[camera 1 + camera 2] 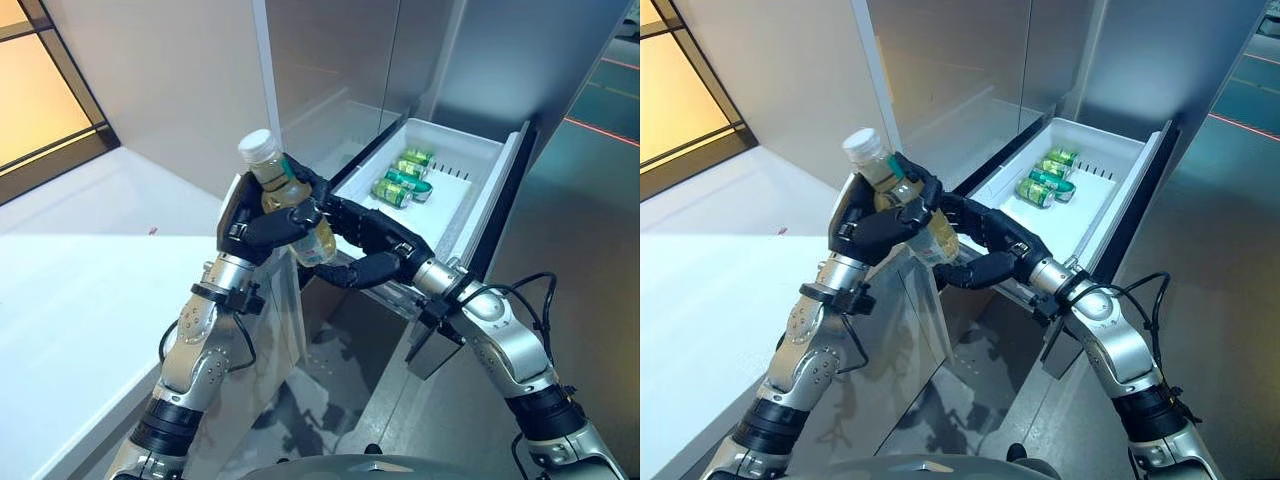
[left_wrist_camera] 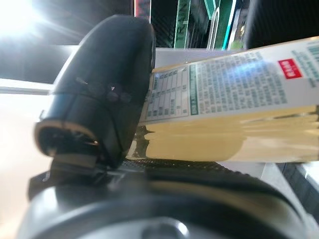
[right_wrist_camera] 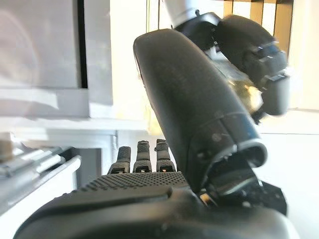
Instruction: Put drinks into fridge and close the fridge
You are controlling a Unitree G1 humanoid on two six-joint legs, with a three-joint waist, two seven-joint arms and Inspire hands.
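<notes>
Head views: left hand (image 1: 262, 228) curled round yellow-drink bottle (image 1: 285, 195), right hand (image 1: 375, 250) spread beneath it, drawer (image 1: 455, 200) with cans (image 1: 402, 180) beyond; wrist views: bottle gripped, right fingers straight — best released only once the receiving hand has closed.

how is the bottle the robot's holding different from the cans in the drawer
The bottle is clear plastic with a white cap and pale yellow liquid showing; the cans are green and opaque. The bottle is tilted in the air, gripped by the left hand with the right hand at its lower end; the cans lie on their sides in the open white drawer. The bottle looks longer than any can. All are drinks.
</notes>
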